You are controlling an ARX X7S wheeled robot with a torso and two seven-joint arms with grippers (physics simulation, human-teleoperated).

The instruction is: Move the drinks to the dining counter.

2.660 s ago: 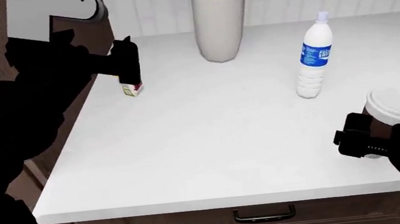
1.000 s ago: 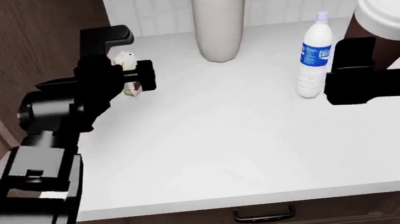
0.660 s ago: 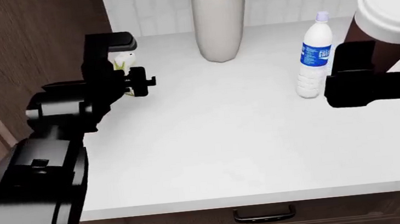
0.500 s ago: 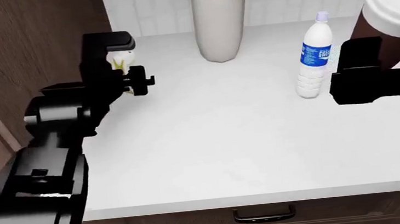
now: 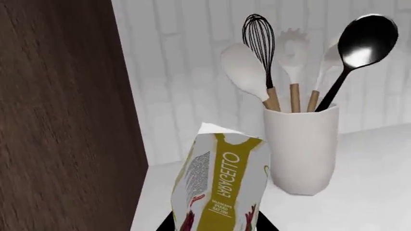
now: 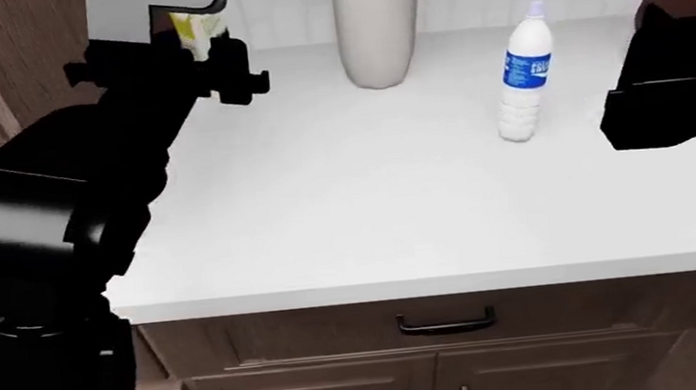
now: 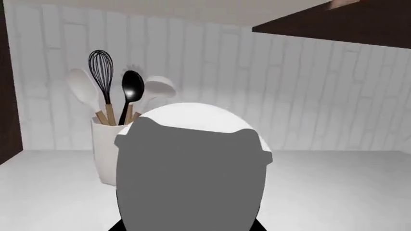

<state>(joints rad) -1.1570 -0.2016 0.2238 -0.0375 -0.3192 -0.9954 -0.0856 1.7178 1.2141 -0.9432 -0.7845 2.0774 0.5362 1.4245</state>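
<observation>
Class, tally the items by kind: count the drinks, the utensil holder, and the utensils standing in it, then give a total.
Drinks: 3 (bottle, carton, cup)
Utensil holder: 1
Utensils: 5 (whisk, black ladle, three white ones)
Total: 9

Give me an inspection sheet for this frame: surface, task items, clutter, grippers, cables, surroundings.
Surface: white worktop, plain, over a drawer with a black handle.
Task items: bottle stands upright on the worktop; carton held off it; coffee cup held at the head view's right edge.
Clutter: utensil holder with whisk, spoons and ladle, at the back.
Grippers: left gripper shut on the carton; right gripper shut on the cup.
Cables: nothing seen.
Surroundings: white tiled wall; dark wood panel beside the worktop.
</observation>
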